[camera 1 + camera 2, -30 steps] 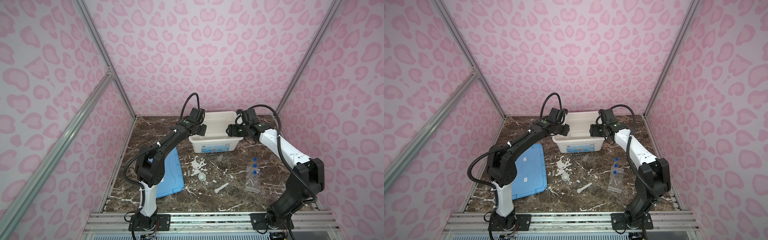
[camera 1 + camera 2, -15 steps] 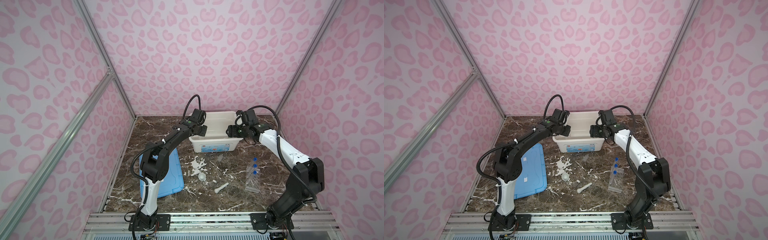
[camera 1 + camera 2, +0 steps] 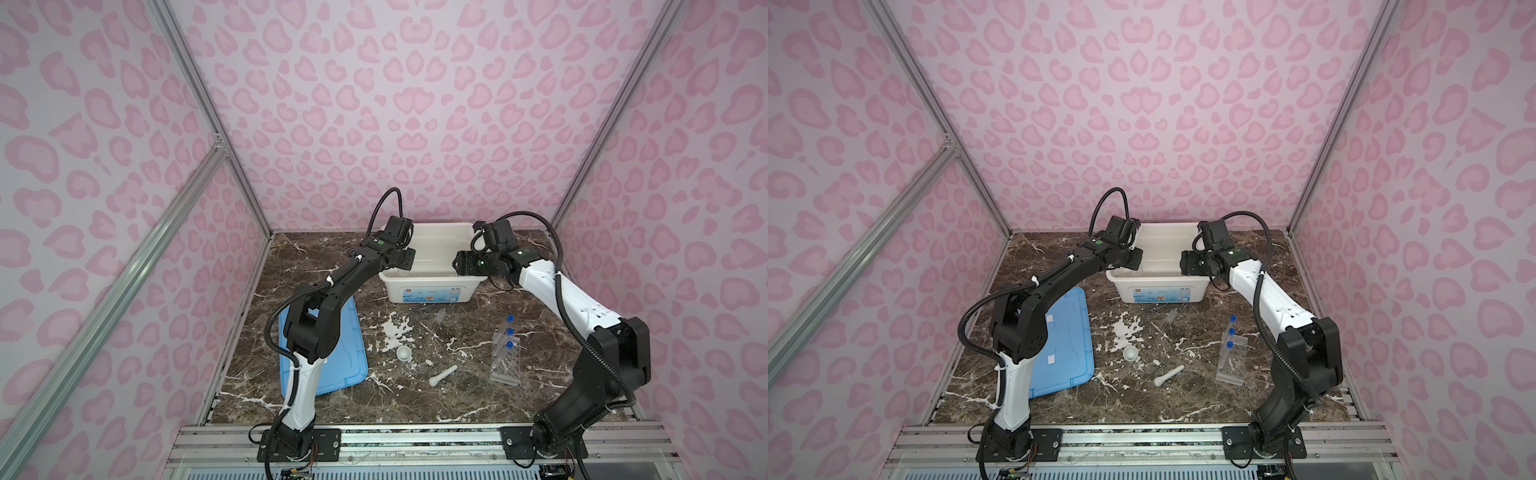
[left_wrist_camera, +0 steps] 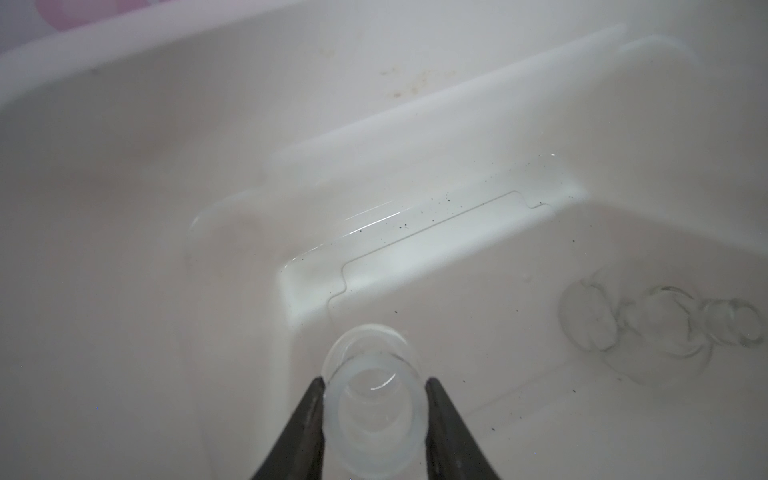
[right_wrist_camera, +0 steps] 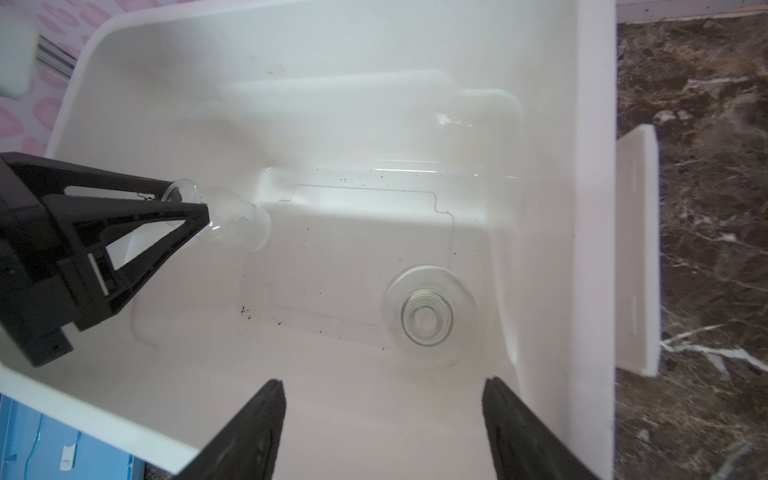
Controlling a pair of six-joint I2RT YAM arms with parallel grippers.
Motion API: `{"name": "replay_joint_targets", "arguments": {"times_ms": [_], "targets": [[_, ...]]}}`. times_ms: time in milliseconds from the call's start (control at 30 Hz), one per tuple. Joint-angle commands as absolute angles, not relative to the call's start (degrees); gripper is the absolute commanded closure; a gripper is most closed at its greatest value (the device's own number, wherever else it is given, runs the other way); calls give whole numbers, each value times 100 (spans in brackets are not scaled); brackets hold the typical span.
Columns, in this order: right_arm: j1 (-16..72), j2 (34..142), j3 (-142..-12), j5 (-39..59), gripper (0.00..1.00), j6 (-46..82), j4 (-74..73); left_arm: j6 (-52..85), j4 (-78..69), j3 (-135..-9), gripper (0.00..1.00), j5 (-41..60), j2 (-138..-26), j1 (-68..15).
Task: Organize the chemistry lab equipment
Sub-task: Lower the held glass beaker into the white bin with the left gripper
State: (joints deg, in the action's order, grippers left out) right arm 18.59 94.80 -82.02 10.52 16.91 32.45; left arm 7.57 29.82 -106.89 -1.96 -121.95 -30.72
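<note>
While pinching, with the left gripper [image 5: 189, 197], the neck of the small clear glass beaker [image 5: 237, 224], tilted and seemingly just off the floor of the large white plastic bin [image 5: 594, 166], lower slowly, level the glass, then let go. Steer well clear of the second clear glass beaker [image 5: 428, 318], upright on that floor beneath the right gripper [image 5: 384, 386], spread wide and empty.

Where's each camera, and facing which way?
Top views: high at the front, looking down toward the back wall; left arm, right arm whole, white bin, tube rack.
Left wrist: over the bin, looking in at its floor; left gripper clamps a clear flask.
Right wrist: above the bin, looking down in; right gripper open, left gripper and a second flask ahead.
Shared: both wrist views show both flasks.
</note>
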Motion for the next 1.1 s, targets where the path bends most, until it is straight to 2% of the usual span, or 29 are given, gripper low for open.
{"name": "replay_joint_targets", "arguments": {"times_ms": [0, 467, 1067], "targets": [[1854, 9503, -8165, 1040, 23, 1705, 3146, 890, 3085, -10636, 70, 44, -12109, -3085], [1855, 9489, -8120, 1076, 23, 1727, 3094, 795, 3060, -10771, 70, -159, -11924, -3190], [1829, 9431, -8066, 1054, 23, 1711, 3108, 821, 3341, -11123, 70, -89, -12606, -3252]]}}
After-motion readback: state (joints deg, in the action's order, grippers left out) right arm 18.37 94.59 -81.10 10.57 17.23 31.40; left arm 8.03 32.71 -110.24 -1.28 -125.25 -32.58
